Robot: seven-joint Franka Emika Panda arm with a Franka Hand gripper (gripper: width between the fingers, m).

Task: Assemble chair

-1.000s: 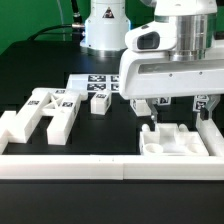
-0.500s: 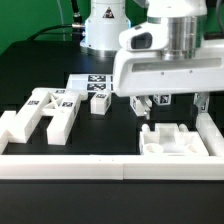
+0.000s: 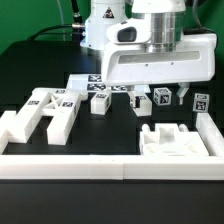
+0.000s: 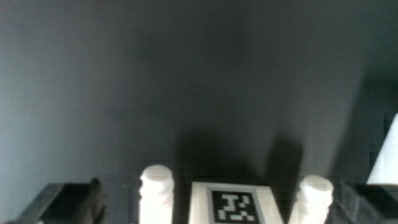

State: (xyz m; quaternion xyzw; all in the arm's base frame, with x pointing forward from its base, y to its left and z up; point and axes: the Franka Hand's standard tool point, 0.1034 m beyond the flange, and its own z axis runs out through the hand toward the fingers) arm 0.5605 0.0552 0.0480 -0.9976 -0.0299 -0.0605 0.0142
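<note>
Dark counter (image 3: pixel 110 130), white rails (image 3: pixel 70 165). Your tool (image 3: pixel 161 95) hangs empty, jaws wide, right of centre behind recessed chair piece (image 3: pixel 170 140). Risk: off-centre descent clips its wall, shoves it.

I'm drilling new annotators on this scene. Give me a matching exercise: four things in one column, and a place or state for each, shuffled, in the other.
1 pincer
2 marker board
3 H-shaped chair piece
4 recessed chair piece

A flat, only tags on it
B exterior view's left
C open, holding nothing
D exterior view's right, by the front rail

Pairs: 1-C; 2-A; 3-B; 4-D
</note>
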